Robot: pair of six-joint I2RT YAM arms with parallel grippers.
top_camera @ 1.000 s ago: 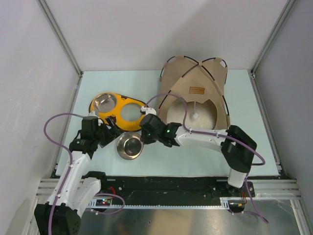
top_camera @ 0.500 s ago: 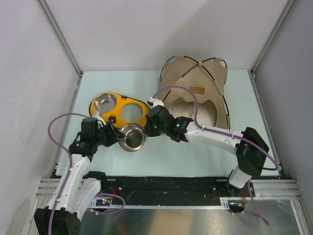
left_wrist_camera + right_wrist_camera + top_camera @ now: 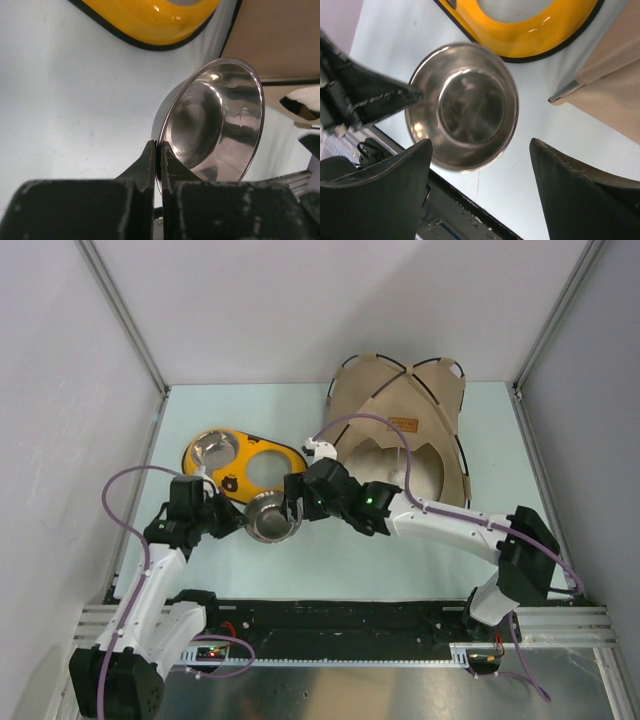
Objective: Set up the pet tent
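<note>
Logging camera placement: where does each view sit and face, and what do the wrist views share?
Top external: above and behind the bases, looking down at the table; left arm, right arm and the pet tent show.
Left wrist: on the left arm, looking along the left gripper, shut on the steel bowl's rim.
Right wrist: on the right arm, looking down past the open right gripper at the bowl.
Shared: both wrist views show the bowl, the yellow holder and the tent's edge.

Pet tent at upper right of frame. Double-bowl holder left of it, seated bowl in its left opening. Second bowl just below holder, centre frame.
</note>
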